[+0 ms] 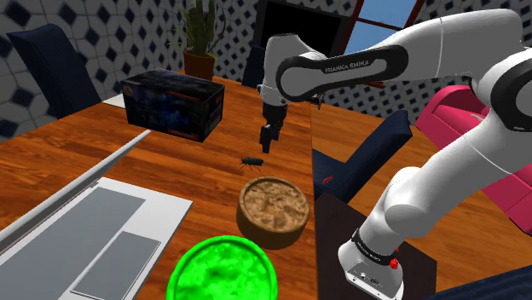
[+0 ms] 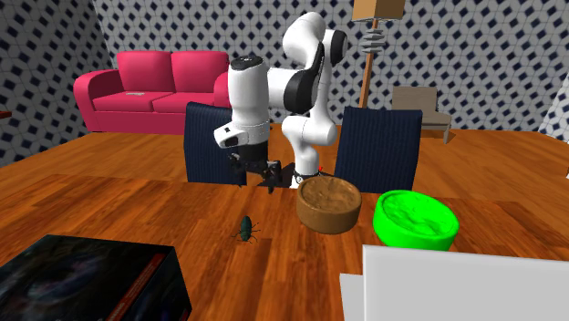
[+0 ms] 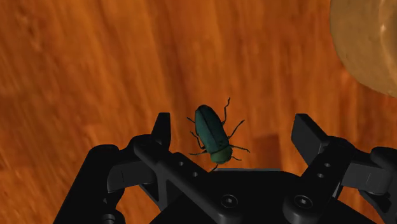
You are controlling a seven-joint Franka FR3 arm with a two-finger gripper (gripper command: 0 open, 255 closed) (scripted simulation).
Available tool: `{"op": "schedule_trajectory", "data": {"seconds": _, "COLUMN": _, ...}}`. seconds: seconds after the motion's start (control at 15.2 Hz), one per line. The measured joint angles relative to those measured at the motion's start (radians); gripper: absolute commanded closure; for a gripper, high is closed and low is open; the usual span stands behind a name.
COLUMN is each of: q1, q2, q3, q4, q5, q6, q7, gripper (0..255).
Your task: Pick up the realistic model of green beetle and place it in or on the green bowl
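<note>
A small dark green beetle (image 1: 251, 159) (image 2: 247, 229) lies on the wooden table (image 1: 170, 170). My black gripper (image 1: 268, 141) (image 2: 255, 178) hangs open a little above it, touching nothing. In the wrist view the beetle (image 3: 212, 135) sits on the wood between the spread fingers, closer to one fingertip (image 3: 162, 127) than to the other, with my gripper (image 3: 234, 130) around it from above. The bright green bowl (image 1: 179, 268) (image 2: 415, 239) stands near the table's edge, past a brown bowl from the beetle.
A brown bowl (image 1: 256, 228) (image 2: 324, 219) (image 3: 369, 38) stands between beetle and green bowl. A dark box (image 1: 173, 104) (image 2: 87, 278) and an open grey laptop (image 1: 102, 239) (image 2: 456, 283) share the table. Dark blue chairs (image 2: 378, 146) line its edge by the stand.
</note>
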Motion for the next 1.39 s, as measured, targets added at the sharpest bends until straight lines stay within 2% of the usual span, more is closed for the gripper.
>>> {"op": "schedule_trajectory", "data": {"seconds": 0.46, "q1": 0.004, "q2": 0.239, "q3": 0.04, "q4": 0.09, "q5": -0.116, "q6": 0.148, "q7": 0.043, "gripper": 0}}
{"op": "schedule_trajectory", "data": {"seconds": 0.92, "q1": 0.002, "q2": 0.299, "q3": 0.038, "q4": 0.059, "q5": -0.144, "q6": 0.238, "q7": 0.06, "gripper": 0}}
{"op": "schedule_trajectory", "data": {"seconds": 1.32, "q1": 0.001, "q2": 0.303, "q3": 0.038, "q4": 0.054, "q5": -0.145, "q6": 0.247, "q7": 0.062, "gripper": 0}}
{"op": "schedule_trajectory", "data": {"seconds": 1.39, "q1": 0.001, "q2": 0.303, "q3": 0.038, "q4": 0.054, "q5": -0.145, "q6": 0.247, "q7": 0.062, "gripper": 255}}
